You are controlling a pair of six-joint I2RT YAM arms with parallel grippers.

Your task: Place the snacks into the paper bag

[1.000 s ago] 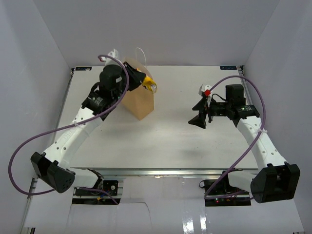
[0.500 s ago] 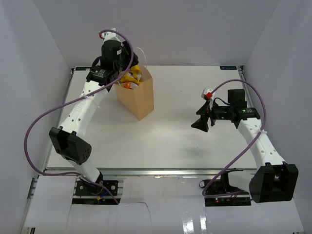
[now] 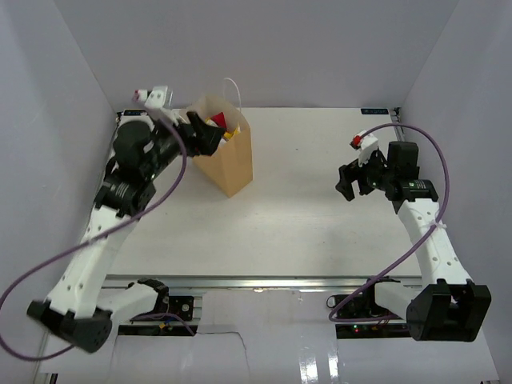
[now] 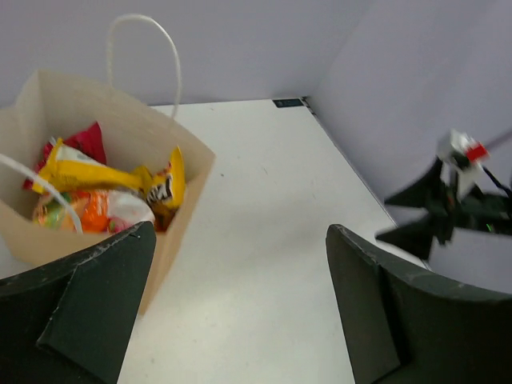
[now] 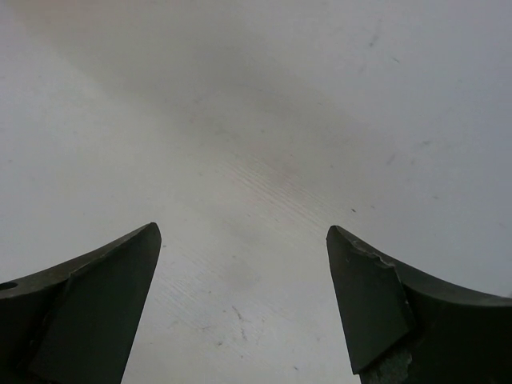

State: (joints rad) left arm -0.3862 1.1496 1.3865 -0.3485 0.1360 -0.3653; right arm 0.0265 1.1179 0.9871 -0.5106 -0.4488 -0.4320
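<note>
The tan paper bag [image 3: 230, 160] stands upright at the back left of the table, its white loop handle [image 3: 232, 90] sticking up. Several snacks [image 4: 104, 188], yellow, orange and red packets, lie inside the paper bag [image 4: 72, 104]; from above the snacks [image 3: 222, 126] show at its mouth. My left gripper [image 3: 202, 138] hovers at the bag's left rim, open and empty. In the left wrist view, the left gripper [image 4: 240, 232] looks past the bag across the table. My right gripper [image 3: 349, 181] hangs open over bare table at the right, and the right gripper [image 5: 240, 232] holds nothing.
White enclosure walls close in the table [image 3: 288, 216] on the left, back and right. A purple cable [image 3: 180, 172] loops beside the left arm and another cable [image 3: 420, 240] along the right arm. A small dark label [image 3: 376, 110] sits at the table's back right edge.
The left gripper carried a yellow packet over the bag, opened and let it go inside, then drew back to the bag's left. The right gripper moved a little right and back.
</note>
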